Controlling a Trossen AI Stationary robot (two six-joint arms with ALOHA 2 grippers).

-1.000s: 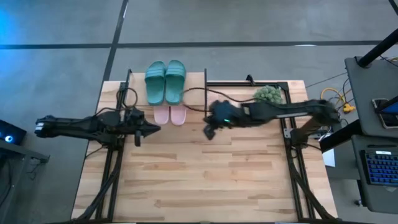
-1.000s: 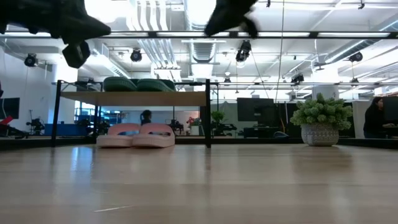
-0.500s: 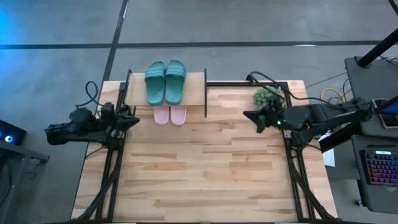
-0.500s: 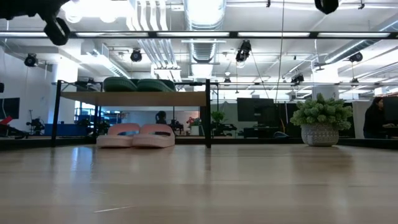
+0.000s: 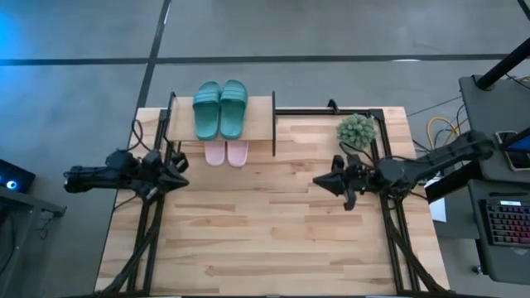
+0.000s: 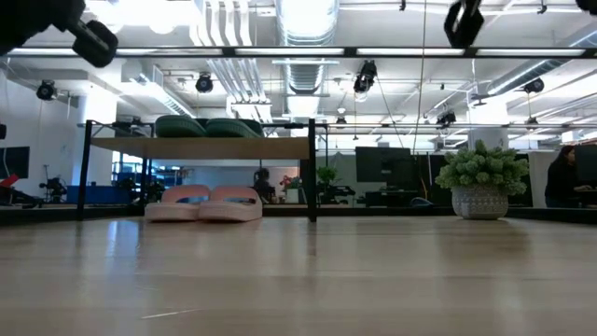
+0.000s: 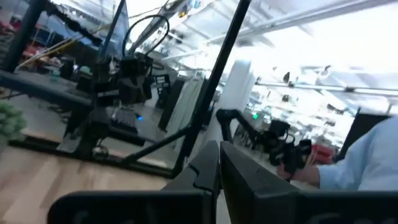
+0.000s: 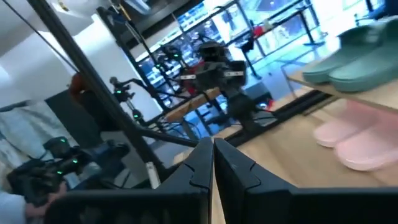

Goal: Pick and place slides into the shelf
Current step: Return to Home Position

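The shelf (image 5: 258,116) stands at the table's far edge. A teal-green pair of slides (image 5: 220,109) lies side by side, soles down, on its wood top board (image 6: 201,147). A pale pink pair (image 6: 203,203) sits under that board at table height, heels poking out toward the near side (image 5: 226,153). My left gripper (image 5: 184,163) hovers shut near the table's left edge, pointing right and holding nothing. My right gripper (image 5: 317,183) hovers shut right of the table's middle, pointing left, also with nothing in it. Both pairs show in the right wrist view, teal (image 8: 360,56) above pink (image 8: 354,143).
A fuzzy green plant in a pot (image 5: 357,128) stands at the far right, close behind my right arm. Black frame rails run along the table's left (image 5: 149,223) and right (image 5: 389,223) sides. A person's sleeve (image 7: 367,165) shows beyond the table in the left wrist view.
My right gripper has drawn back from beside the shelf toward the table's right edge, tipping from pointing down to level. My left gripper has pulled back toward the left edge. Both stayed shut. The slides have not moved.
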